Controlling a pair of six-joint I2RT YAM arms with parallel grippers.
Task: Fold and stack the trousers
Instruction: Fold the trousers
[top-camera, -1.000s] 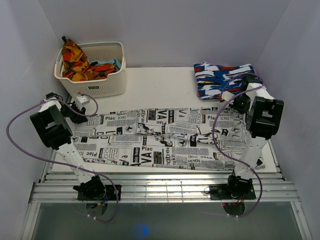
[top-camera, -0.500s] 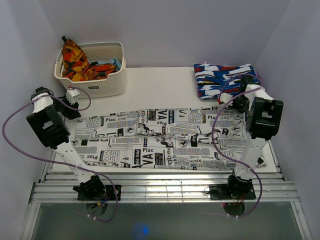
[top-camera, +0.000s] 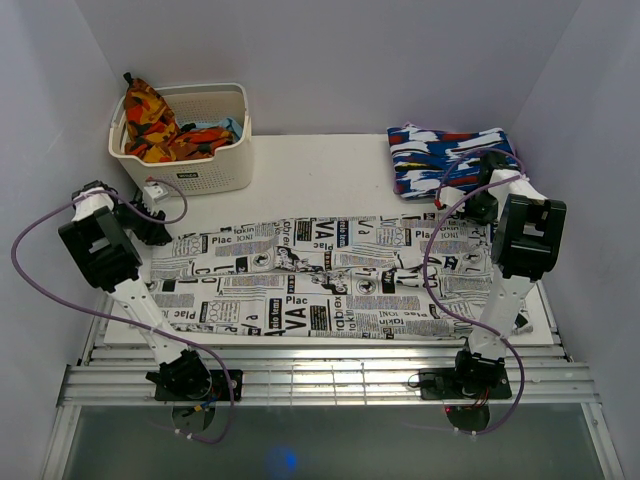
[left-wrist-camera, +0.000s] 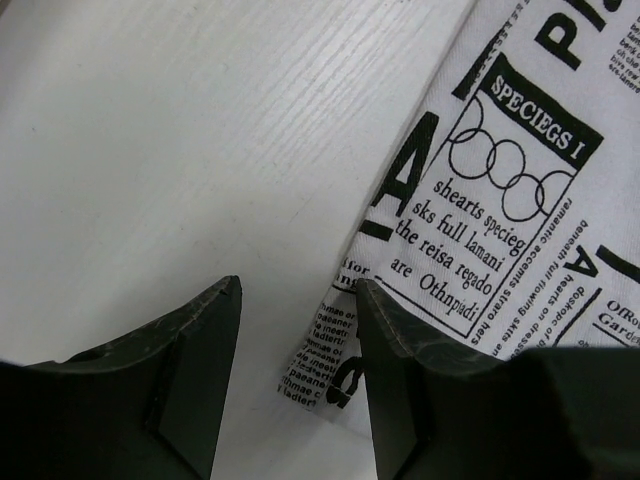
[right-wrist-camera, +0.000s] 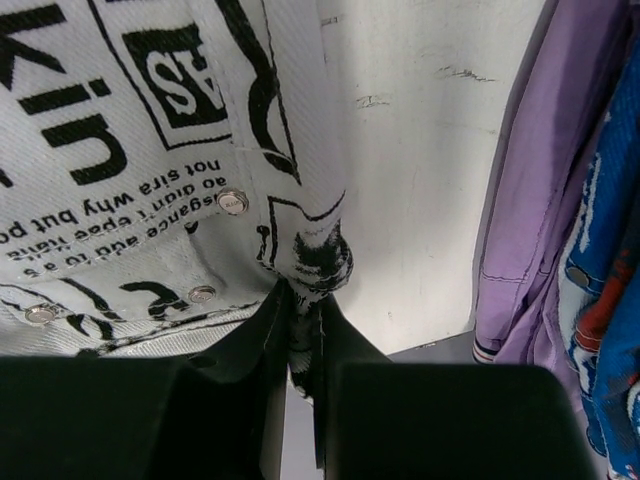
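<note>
The newspaper-print trousers (top-camera: 320, 275) lie spread flat across the table, waist at the right and leg ends at the left. My left gripper (top-camera: 148, 226) is at the far left leg end. In the left wrist view it (left-wrist-camera: 300, 335) is open, with a corner of the trousers' hem (left-wrist-camera: 330, 370) lying between its fingers (left-wrist-camera: 190, 390) on the table. My right gripper (top-camera: 484, 207) is at the far right waist corner. In the right wrist view it (right-wrist-camera: 300, 305) is shut on the waistband corner of the trousers (right-wrist-camera: 150, 150), beside metal snaps.
A white basket (top-camera: 195, 165) with orange-red-yellow cloth (top-camera: 150, 120) stands at the back left. A folded blue-white-red garment (top-camera: 450, 155) lies at the back right, close behind my right gripper; it also shows in the right wrist view (right-wrist-camera: 600, 300). The table (top-camera: 320, 175) is bare white between them.
My left gripper swung out left, then came back down to the trousers' far left leg corner. The right gripper and the trousers have hardly moved.
</note>
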